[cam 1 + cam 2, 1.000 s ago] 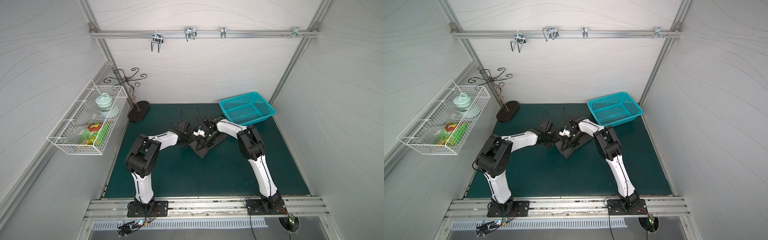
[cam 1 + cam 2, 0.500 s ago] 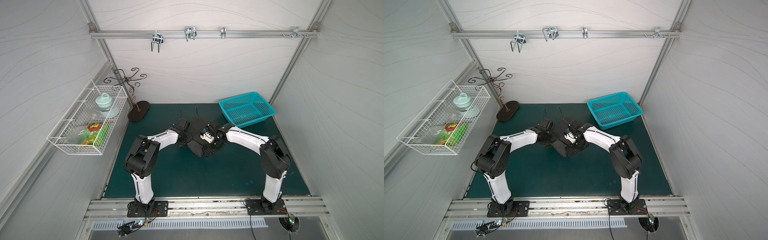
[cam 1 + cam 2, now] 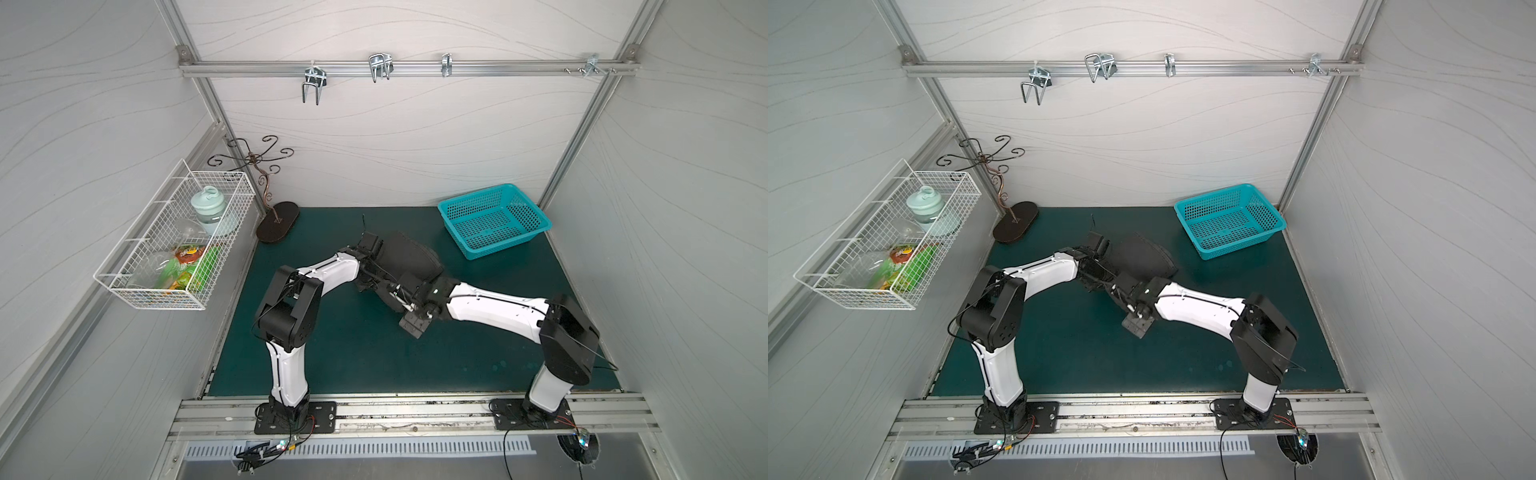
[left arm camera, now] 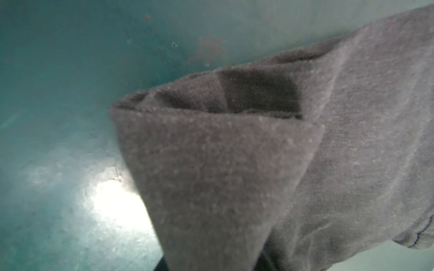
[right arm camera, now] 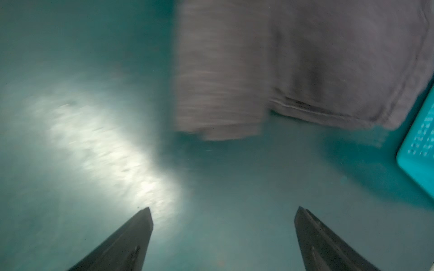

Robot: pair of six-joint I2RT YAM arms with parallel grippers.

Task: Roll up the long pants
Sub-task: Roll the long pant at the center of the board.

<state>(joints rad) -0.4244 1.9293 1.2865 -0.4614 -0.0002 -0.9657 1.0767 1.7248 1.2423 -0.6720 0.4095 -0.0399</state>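
"Right wrist view first: what's that pincer doing?"

"That right gripper [image 5: 223, 211] gapes wide with nothing between its tips, only green mat [image 5: 234, 187] below (blurry, mind). The long pants [image 5: 305, 58] lie across the upper right of that frame, clear of the tips. The teal basket [image 5: 420, 140] sits at the right edge."

"And from above?"

"In both top views the long pants [image 3: 409, 259] [image 3: 1142, 257] sit bunched in a dark heap mid-frame, down-left of the teal basket [image 3: 494, 220] and apart from it."

"And the left gripper [image 3: 372, 274]?"

"At the heap's left edge. Folded grey cloth fills its wrist view down to the bottom edge and hides the tips, so I can't tell whether it pinches."
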